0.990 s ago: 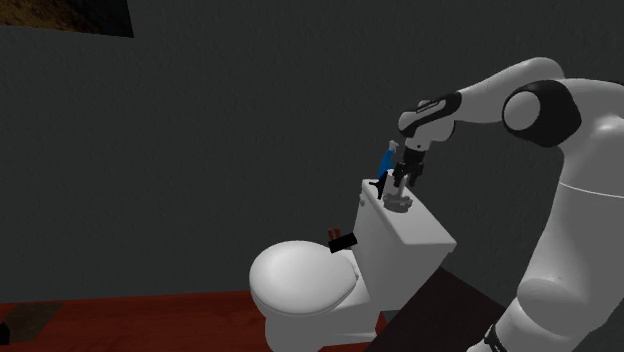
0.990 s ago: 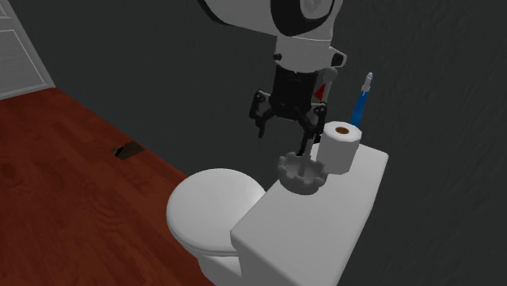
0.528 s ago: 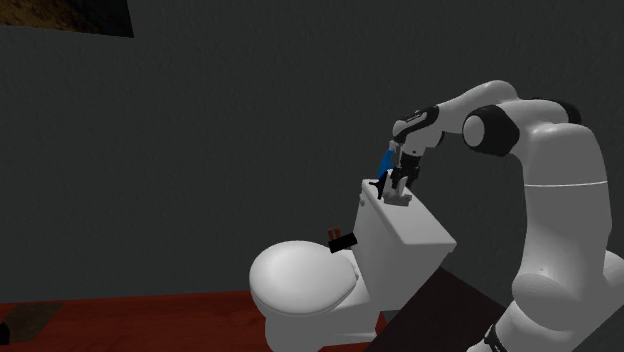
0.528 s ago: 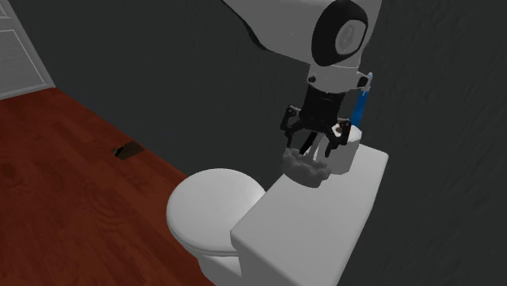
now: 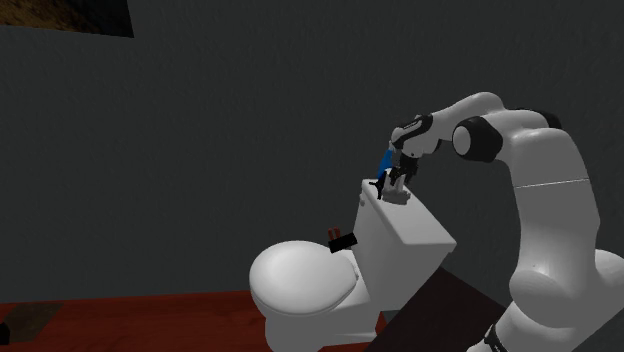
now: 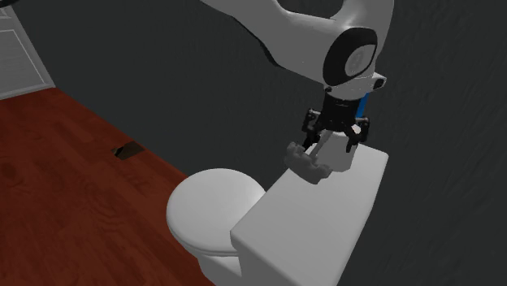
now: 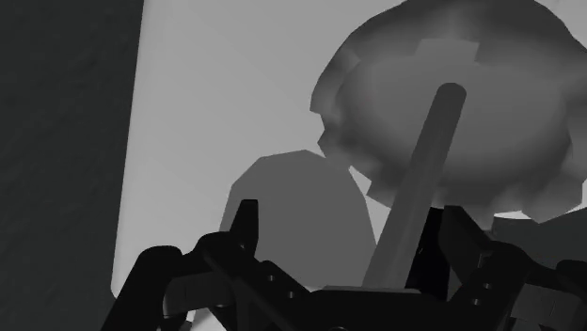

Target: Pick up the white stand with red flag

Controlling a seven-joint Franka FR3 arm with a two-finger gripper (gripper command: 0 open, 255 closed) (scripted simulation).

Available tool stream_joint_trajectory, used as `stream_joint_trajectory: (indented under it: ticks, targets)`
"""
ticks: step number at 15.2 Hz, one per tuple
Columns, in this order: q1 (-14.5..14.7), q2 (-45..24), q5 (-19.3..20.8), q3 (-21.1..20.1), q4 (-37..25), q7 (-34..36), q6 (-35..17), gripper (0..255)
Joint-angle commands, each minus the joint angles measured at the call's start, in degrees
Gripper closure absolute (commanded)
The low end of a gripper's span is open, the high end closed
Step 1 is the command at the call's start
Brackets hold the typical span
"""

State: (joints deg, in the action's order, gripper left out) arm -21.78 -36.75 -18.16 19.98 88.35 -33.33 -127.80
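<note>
The stand is a grey scalloped base (image 6: 307, 160) with a thin pole, standing on the white toilet tank lid (image 6: 309, 219). In the wrist view the pole (image 7: 423, 169) rises from the base (image 7: 452, 103) and passes between my fingers, closer to one finger (image 7: 463, 235), with a gap on the other side. My gripper (image 6: 331, 143) is low over the stand at the tank's back and is open. From the shoulder view the gripper (image 5: 398, 184) sits just above the base (image 5: 396, 195). My hand hides the flag.
A white paper roll (image 6: 341, 158) stands right behind the stand, and a blue brush (image 6: 363, 106) sticks up by the dark wall. The closed toilet lid (image 6: 211, 213) lies below the tank. A small black thing (image 5: 342, 240) sits beside the tank.
My gripper has dropped and moved toward the wall, down around the stand's pole. The base has shifted slightly toward the back of the tank.
</note>
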Motion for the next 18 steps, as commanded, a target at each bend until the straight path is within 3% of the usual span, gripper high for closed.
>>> stream_joint_trajectory:
  ticks: [1, 3, 4, 7, 12, 13, 18]
  targets:
    - [-0.8, -2.1, 0.0, -1.1, -0.1, -0.1, 9.4, 0]
    - [-1.4, -2.2, 0.5, -1.9, -0.1, 0.2, 9.0, 0]
    - [-2.9, -3.8, 0.4, -1.9, -3.9, -0.5, 11.4, 255]
    - [-2.9, -5.7, 0.8, -1.9, -9.2, 0.9, 14.7, 255]
    - [-2.6, -5.4, 0.8, -2.0, -8.6, 1.1, 14.2, 255]
    - [-1.4, -2.2, 0.4, -1.8, -0.1, 0.1, 9.0, 255]
    - [-1.4, -0.1, 1.4, -1.7, -0.7, 0.8, 11.6, 255]
